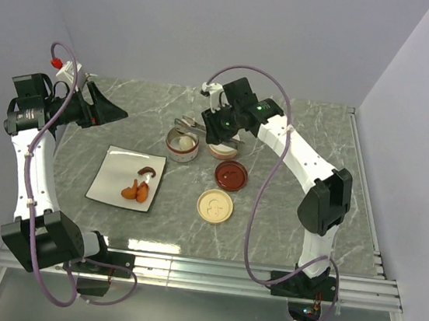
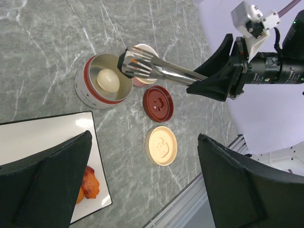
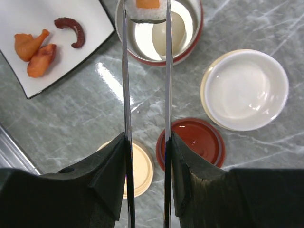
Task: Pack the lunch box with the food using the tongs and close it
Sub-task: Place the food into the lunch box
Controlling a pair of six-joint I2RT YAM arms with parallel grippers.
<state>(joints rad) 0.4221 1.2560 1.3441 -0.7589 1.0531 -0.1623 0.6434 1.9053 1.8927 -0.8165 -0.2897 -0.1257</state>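
The right gripper (image 3: 147, 137) is clamping the tongs (image 3: 126, 95) between its fingers. In its own wrist camera both slim arms are running straight toward twelve o'clock. Only this view is showing plainly what the tips are pinching: the sushi-roll slice (image 3: 146, 9), orange centre in white rice. The slice is hanging over the rim of the round steel tin (image 3: 160, 61), where the egg-like ball (image 3: 170, 33) is lying. The same camera is showing the white bowl (image 3: 247, 90) whole, at four o'clock of the tin. From overhead the right arm is covering most of that bowl, and the tong tips are too small there to read.

The left wrist camera is giving the side view, with the tongs slanting down to the tin's rim.

The overhead camera is showing the left gripper (image 1: 107, 108), its fingers spread wide around nothing, hanging at nine o'clock of the tin and well apart from it. The white plate (image 1: 116, 168) is sitting at eight o'clock of the tin, carrying the orange fried bits (image 1: 136, 192) and a brown curled piece (image 1: 147, 172). The red lid (image 1: 231, 175) is lying at four o'clock of the tin and the cream lid (image 1: 215, 206) at five, both flat on the marble table (image 1: 151, 102).
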